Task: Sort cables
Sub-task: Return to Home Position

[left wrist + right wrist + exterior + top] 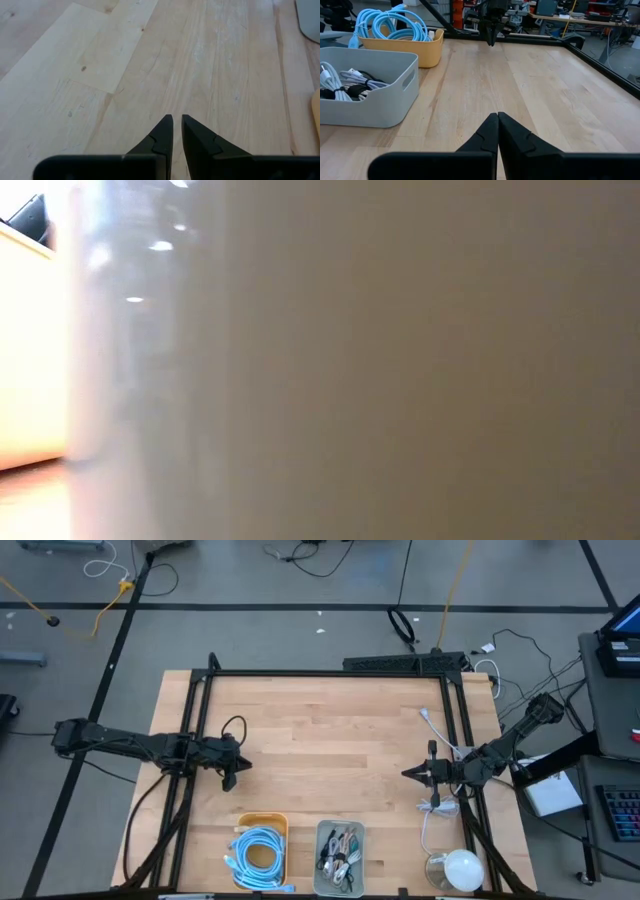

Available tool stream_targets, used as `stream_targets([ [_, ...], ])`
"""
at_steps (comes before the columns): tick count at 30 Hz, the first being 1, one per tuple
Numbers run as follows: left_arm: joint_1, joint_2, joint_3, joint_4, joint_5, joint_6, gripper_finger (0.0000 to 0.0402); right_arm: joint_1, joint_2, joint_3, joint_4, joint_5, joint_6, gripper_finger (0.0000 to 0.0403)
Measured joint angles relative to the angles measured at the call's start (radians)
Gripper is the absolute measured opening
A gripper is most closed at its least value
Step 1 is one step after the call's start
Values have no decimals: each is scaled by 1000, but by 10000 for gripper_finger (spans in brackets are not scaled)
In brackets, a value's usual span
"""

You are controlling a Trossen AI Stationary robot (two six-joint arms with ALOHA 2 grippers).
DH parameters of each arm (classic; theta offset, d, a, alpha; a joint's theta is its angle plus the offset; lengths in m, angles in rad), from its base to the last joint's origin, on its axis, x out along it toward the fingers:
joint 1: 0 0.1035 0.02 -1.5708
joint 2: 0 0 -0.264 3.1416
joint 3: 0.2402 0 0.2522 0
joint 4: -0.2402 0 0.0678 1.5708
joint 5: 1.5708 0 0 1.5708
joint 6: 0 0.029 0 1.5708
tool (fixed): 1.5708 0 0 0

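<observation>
The light-blue cables (pixel 258 852) are seen as several loops coiled and stacked together in the yellow bin (pixel 262 819), at 7 o'clock from the table's centre. The coils are heaped above the rim, and one plug end is draped over the bin's wall. The thin bundles (pixel 340 856), short black, white and grey cables folded tight, are laid jumbled in the grey bin (pixel 340 827) at 6 o'clock, just beside the yellow bin, at its 3 o'clock side.

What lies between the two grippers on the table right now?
Only bare tabletop lies between the left gripper and the right gripper, as seen in the high view; the right wrist view shows the same stretch of wood.
</observation>
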Motion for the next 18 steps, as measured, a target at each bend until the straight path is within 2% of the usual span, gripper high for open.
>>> stream_targets([
  [18,0,0,0,0,0,0,42,0,0,0,0,0,0,0],
])
